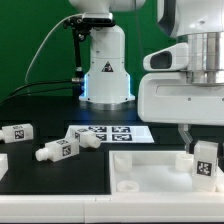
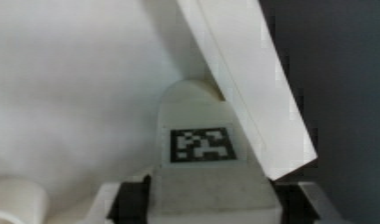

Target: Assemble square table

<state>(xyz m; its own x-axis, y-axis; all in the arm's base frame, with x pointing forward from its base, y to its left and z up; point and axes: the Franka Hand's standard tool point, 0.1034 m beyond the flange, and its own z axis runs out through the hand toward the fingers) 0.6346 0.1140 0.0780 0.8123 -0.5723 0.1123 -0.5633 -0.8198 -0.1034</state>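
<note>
A white table leg [image 1: 206,163] with a black-and-white tag stands upright at the right end of the white square tabletop [image 1: 140,170]. My gripper [image 1: 203,148] comes down over it from above. In the wrist view the tagged leg [image 2: 205,140] fills the gap between my gripper's [image 2: 217,206] dark pads [image 2: 144,203], which touch it on both sides. A thick edge of the tabletop [image 2: 240,60] runs slantwise beyond the leg. Three more legs lie loose on the black table at the exterior view's left: one [image 1: 17,133], another [image 1: 57,151] and a third [image 1: 86,141].
The marker board [image 1: 110,132] lies flat behind the tabletop. The robot's white base [image 1: 105,75] stands at the back, with a dark cable running off it. A green backdrop closes the far side.
</note>
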